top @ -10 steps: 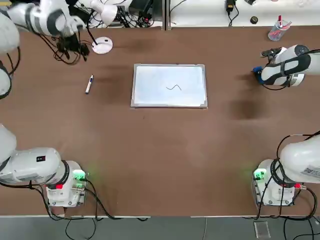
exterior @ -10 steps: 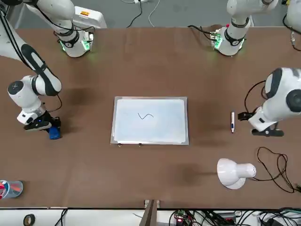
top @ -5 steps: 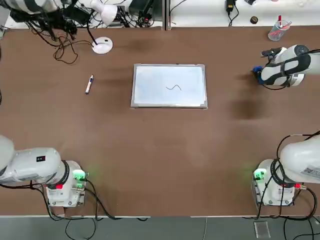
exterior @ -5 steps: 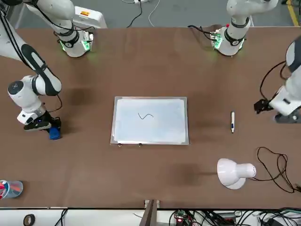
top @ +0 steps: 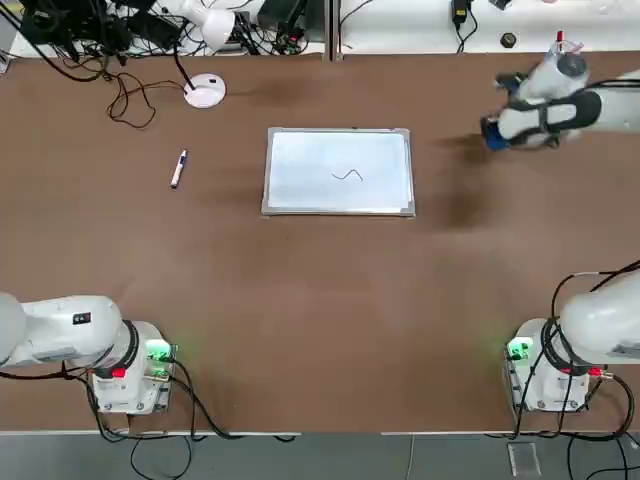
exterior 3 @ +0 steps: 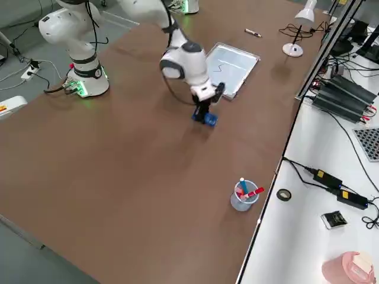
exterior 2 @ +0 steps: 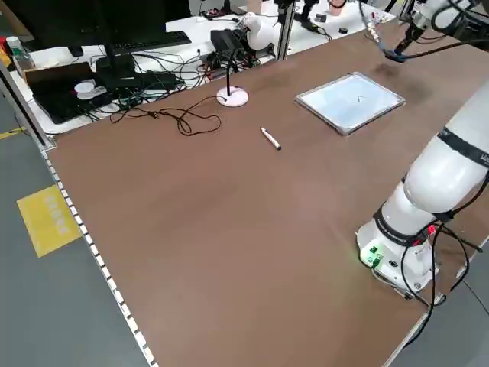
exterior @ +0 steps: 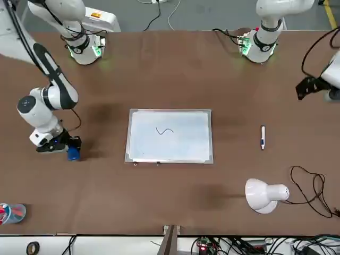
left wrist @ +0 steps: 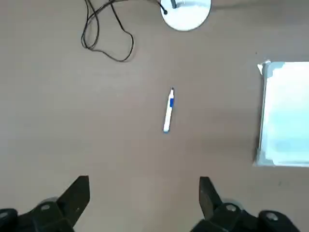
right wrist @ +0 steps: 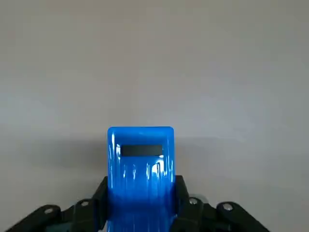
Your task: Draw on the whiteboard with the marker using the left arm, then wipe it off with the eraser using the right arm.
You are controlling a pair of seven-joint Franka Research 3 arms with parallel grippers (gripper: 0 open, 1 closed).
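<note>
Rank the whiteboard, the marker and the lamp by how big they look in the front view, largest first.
1. Whiteboard
2. Lamp
3. Marker, far slimmer than the others

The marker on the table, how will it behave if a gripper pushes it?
The marker looks slim and rounded, so it may roll if pushed sideways. It is probably light, being small beside the whiteboard. Its straight, pen-like body suggests it would stay stiff.
</note>
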